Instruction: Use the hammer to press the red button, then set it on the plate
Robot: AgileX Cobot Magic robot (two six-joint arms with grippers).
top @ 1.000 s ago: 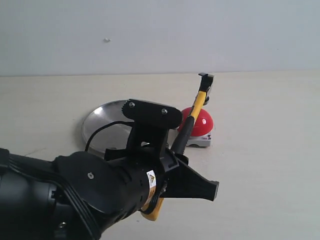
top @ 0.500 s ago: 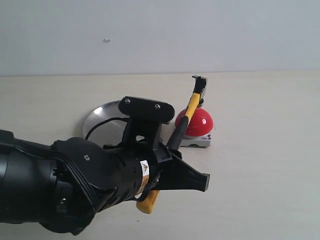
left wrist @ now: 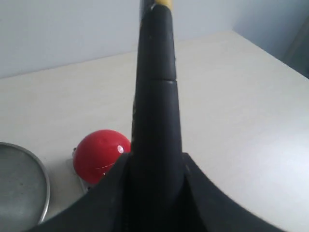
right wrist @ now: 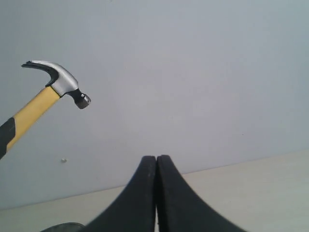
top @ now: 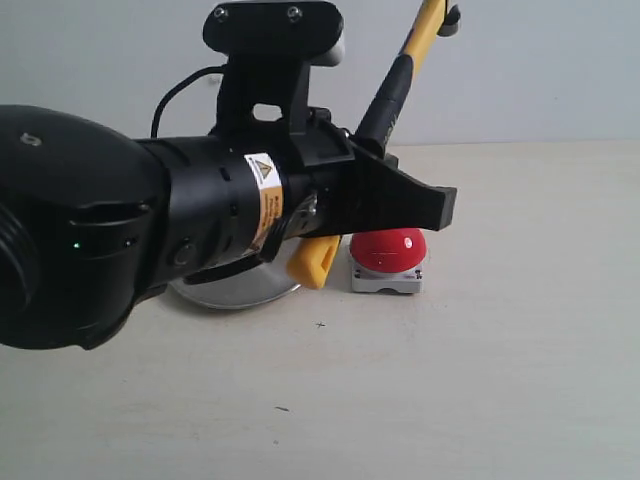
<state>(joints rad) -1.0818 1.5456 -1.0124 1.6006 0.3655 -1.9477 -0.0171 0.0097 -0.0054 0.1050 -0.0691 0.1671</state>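
Observation:
My left gripper is shut on the black grip of the hammer and holds it high, slanting up to the right. Its yellow end hangs below the gripper, and its head runs off the top edge. The red button sits on the table below the gripper. In the left wrist view the hammer fills the middle, clamped in the left gripper, with the red button beside it. The plate is mostly hidden behind my arm. The right gripper is shut on nothing and sees the hammer raised.
A pale wall stands behind the beige table. My bulky left arm blocks the left half of the exterior view. The plate's rim shows in the left wrist view next to the red button.
My left arm has risen, lifting the hammer; its head went from just above and behind the red button to high in the air. The button and plate have not moved.

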